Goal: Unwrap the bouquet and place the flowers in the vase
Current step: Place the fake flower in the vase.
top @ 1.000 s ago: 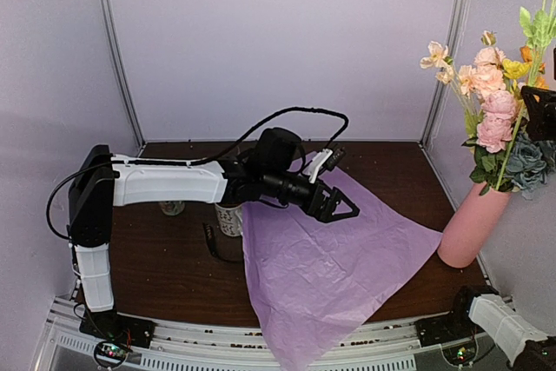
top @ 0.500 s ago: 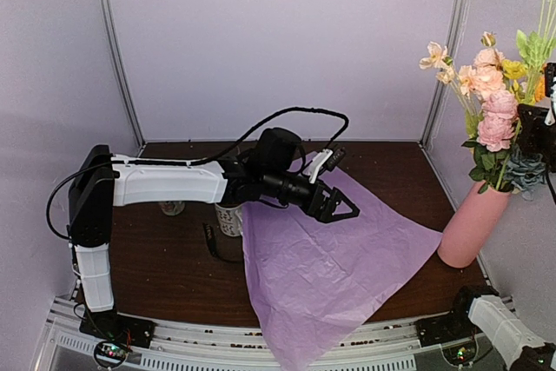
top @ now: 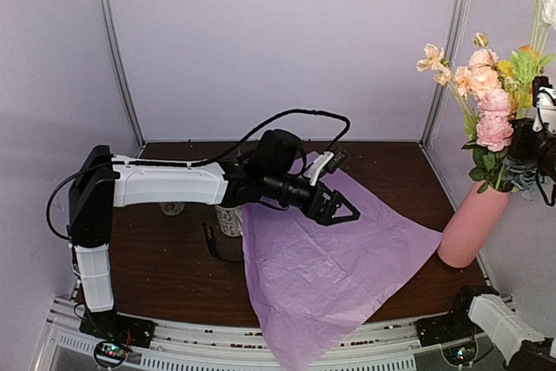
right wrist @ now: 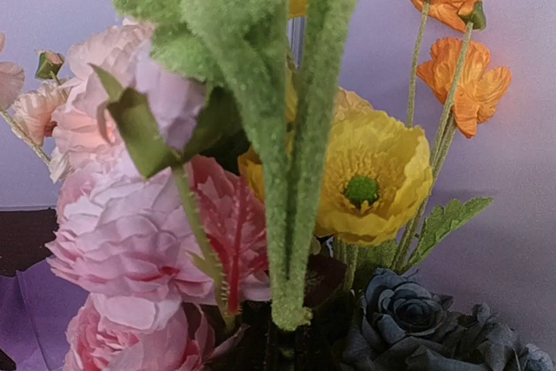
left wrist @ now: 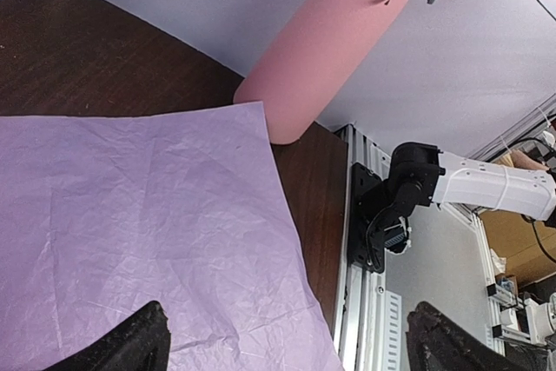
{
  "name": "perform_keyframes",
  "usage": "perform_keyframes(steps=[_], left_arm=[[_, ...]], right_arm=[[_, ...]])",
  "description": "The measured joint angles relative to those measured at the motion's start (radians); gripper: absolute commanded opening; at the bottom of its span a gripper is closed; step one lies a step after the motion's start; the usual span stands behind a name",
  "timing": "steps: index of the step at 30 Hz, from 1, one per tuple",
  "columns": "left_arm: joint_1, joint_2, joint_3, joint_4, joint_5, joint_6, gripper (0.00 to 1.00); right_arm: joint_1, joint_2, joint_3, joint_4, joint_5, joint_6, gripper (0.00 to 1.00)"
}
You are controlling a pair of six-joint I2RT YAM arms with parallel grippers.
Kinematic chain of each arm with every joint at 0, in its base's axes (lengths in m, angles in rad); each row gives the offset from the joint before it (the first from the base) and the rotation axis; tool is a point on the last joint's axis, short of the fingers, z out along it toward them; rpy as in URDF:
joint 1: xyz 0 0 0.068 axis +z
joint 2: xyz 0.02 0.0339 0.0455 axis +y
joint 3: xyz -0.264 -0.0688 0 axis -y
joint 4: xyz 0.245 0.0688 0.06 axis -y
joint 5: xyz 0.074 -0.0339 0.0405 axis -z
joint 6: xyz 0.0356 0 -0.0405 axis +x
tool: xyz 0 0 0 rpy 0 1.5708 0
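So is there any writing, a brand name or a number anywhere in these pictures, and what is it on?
None can be read. The pink vase and the lilac tissue paper are plain; the dark marks on the white mug are too small to tell.

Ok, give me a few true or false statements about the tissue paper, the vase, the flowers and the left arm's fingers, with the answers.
1. The purple tissue paper lies unfolded on the table. True.
2. The vase stands straight upright. False: it tilts, its mouth leaning toward the right wall.
3. The left fingers are clamped on the paper. False: they are spread wide open, above the paper, holding nothing.
4. The flowers are in the vase. True.
5. Every bloom is pink. False: the right wrist view shows a yellow bloom and orange blooms too.
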Motion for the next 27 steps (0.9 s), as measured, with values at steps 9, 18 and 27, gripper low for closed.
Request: perform_keyframes(steps=[9,18,27], left_arm=[[-0.001,0.0,-0.002,0.0,0.003,0.001,0.98],[-0.002,0.006,-0.002,0.0,0.008,0.001,0.98],[-0.002,0.016,-0.002,0.0,0.013,0.001,0.98]], right_arm=[[-0.005,0.048,0.176,-0.047,-0.035,0.039,0.44],[-0.005,0.119,0.299,-0.021,-0.092,0.045,0.44],[-0.006,0.163,0.372,0.027,-0.169,0.06,0.25]])
